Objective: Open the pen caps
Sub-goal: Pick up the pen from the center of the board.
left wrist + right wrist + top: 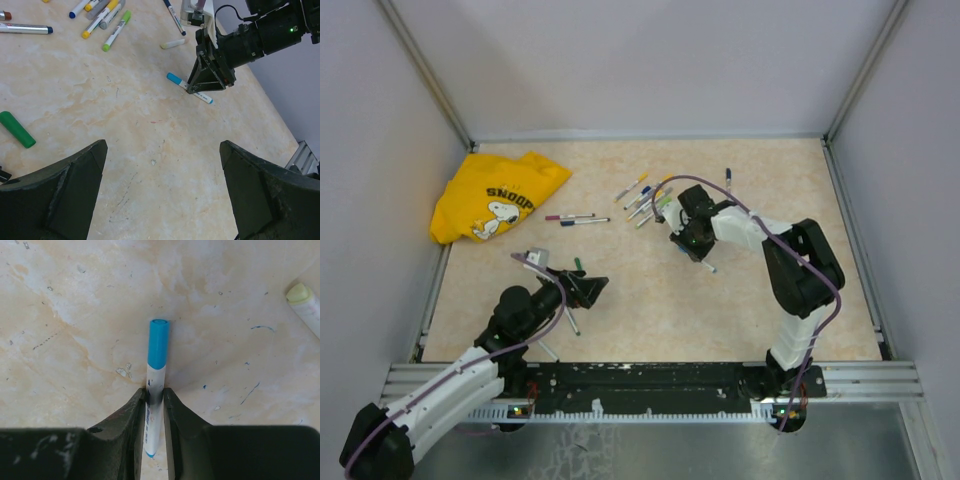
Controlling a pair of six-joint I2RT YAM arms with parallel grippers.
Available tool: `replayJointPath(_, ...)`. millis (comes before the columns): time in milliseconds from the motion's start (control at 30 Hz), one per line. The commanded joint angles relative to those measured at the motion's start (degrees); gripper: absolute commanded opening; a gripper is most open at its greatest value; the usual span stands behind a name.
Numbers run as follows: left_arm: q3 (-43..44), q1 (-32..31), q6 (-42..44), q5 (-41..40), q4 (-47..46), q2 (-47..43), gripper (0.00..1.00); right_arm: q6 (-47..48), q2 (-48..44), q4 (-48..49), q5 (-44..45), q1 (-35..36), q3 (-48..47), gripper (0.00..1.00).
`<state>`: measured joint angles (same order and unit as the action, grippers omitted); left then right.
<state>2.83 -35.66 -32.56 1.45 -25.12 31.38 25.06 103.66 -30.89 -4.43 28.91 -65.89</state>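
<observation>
The right gripper (155,392) is reaching down to the table (75,315) and clasping a pen (151,432). Its jaws are standing almost together, and the fingertips (134,405) are pressing against both sides of the white barrel. The pen is lying flat on the table and running straight out between the jaws. Its blue cap (158,342) is sitting on the far end, just ahead of the fingertips and clear of them, with a short stretch of barrel showing in between. Ahead and to the right of this gripper, a pale-tipped pen (306,302) is lying apart, partly cut off by the edge of the view.

The left gripper (162,192) is hanging above the table with its jaws spread wide and nothing between them. Ahead of it and to the right, the right gripper is standing over the blue-capped pen. To its left, near the left finger (60,195), a green cap (16,130) is lying loose on the table. Far ahead and to the left, a bunch of pens (102,17) is lying close together, capped in yellow, green and blue. Farther left again, a dark-ended pen (25,29) is lying crosswise. In the top view, a yellow shirt (495,195) is lying crumpled well beyond the left gripper, off to its left.
</observation>
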Motion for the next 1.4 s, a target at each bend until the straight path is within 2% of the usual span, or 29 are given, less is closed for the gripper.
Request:
replayJointPath(0, -0.8, -0.2, -0.6, -0.5, -3.1, -0.5, 0.99, 1.0, 2.9, -3.3, 1.4, 0.6, -1.0, 0.19)
replayJointPath(200, -1.4, -0.2, -1.2, -0.1, -4.5, -0.3, 0.99, 0.3, 2.9, -3.4, -0.2, 0.8, -1.3, 0.08)
replayJointPath(367, -3.4, -0.2, -2.8, 2.4, -10.6, 1.0, 0.99, -0.2, 2.4, -3.6, -3.7, 0.9, -1.7, 0.00)
replayJointPath(800, -5.2, -0.2, -6.6, 5.8, -21.4, 8.2, 0.99, -1.1, -1.0, -1.8, -9.6, 0.8, -0.9, 0.00)
replayJointPath(1000, -3.9, -0.2, -6.9, 9.4, -24.1, 13.6, 0.99, -1.9, -2.5, -0.3, -12.1, 0.8, -0.3, 0.00)
replayJointPath(1367, -2.6, -0.3, -9.8, 11.3, -37.9, 26.6, 0.99, -3.4, -5.7, 2.4, -19.3, 0.8, 1.1, 0.00)
